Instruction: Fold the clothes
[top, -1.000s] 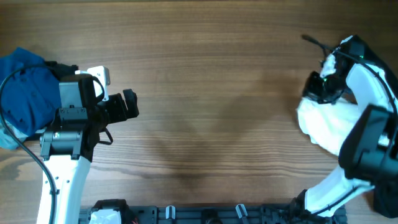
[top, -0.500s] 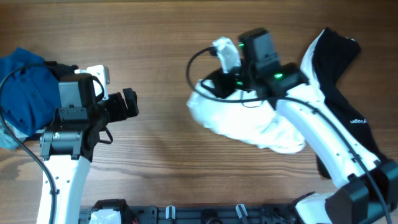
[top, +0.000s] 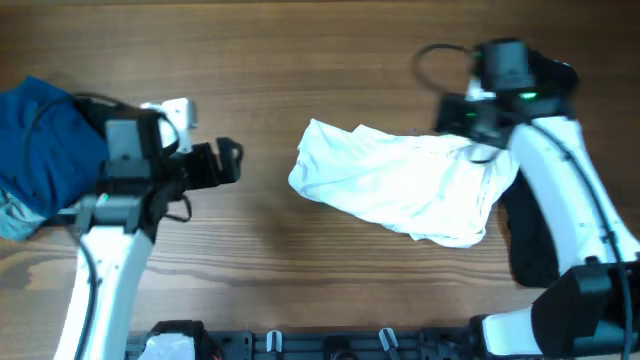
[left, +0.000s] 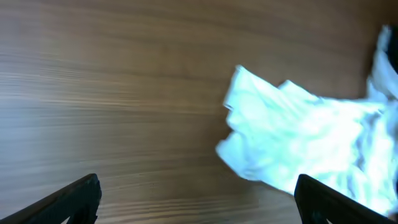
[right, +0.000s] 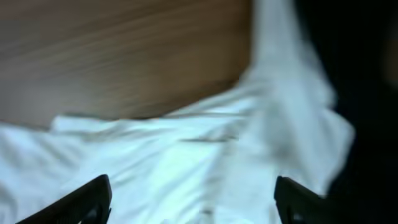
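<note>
Wooden desk (top: 300, 60) carries at least five garments. One white T-shirt (top: 400, 185) lies crumpled between both pincers, its right end beneath the right pincer (right: 193, 196), whose fingers are spread wide, gripping nothing. Blue, black and light-blue garments sit behind the left pincer (top: 232, 163), likewise spread and empty. One black garment (top: 525, 240) lies right of the right pincer.

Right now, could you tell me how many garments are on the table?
At least 5: a white T-shirt crumpled at centre, blue, black and light-blue garments at the far left edge, a black garment at the right, partly under the right arm. Others may be hidden.
</note>
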